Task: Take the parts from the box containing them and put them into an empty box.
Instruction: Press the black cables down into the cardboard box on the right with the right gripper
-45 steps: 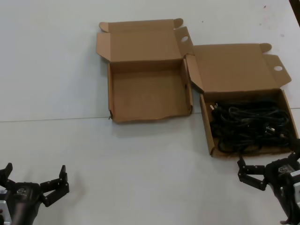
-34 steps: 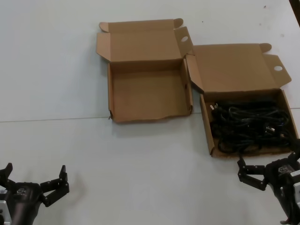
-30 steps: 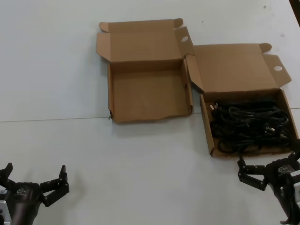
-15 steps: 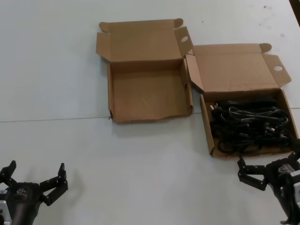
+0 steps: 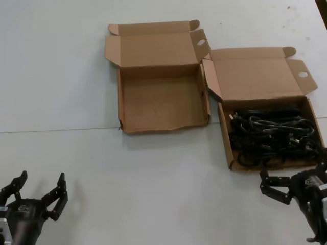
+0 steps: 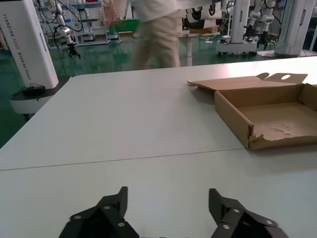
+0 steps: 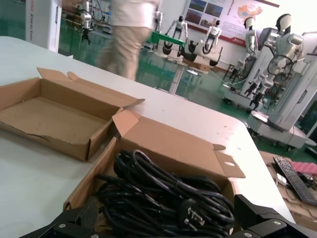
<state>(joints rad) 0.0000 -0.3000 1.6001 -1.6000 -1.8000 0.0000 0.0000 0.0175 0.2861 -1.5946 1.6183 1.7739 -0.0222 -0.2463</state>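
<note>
Desk: a wide white desk (image 5: 61,76) is carrying two shallow brown cardboard boxes side by side, both with hinged lids folded back.
Full box: the shallow brown cardboard box with the straight front wall (image 5: 228,143) is sitting toward the robot's right, its tabbed lid with one round hole lying open behind it.
Parts: the black power cords with plugs (image 5: 271,139) are lying piled in a tangle inside that box; a plug with bare prongs is showing near the front in the right wrist view (image 7: 190,214).
Empty box: the shallow brown cardboard box with the wavy, dented front wall (image 5: 163,127) is sitting just left of the full one, their near corners almost touching; a torn corner is showing in the left wrist view (image 6: 250,134).
Right tool: the right tool (image 5: 294,184) is hovering just in front of the full box, fingers spread wide, holding nothing.
Left tool: the left tool (image 5: 38,193) is waiting low at the near left of the desk, well apart from both boxes, fingers spread apart.
</note>
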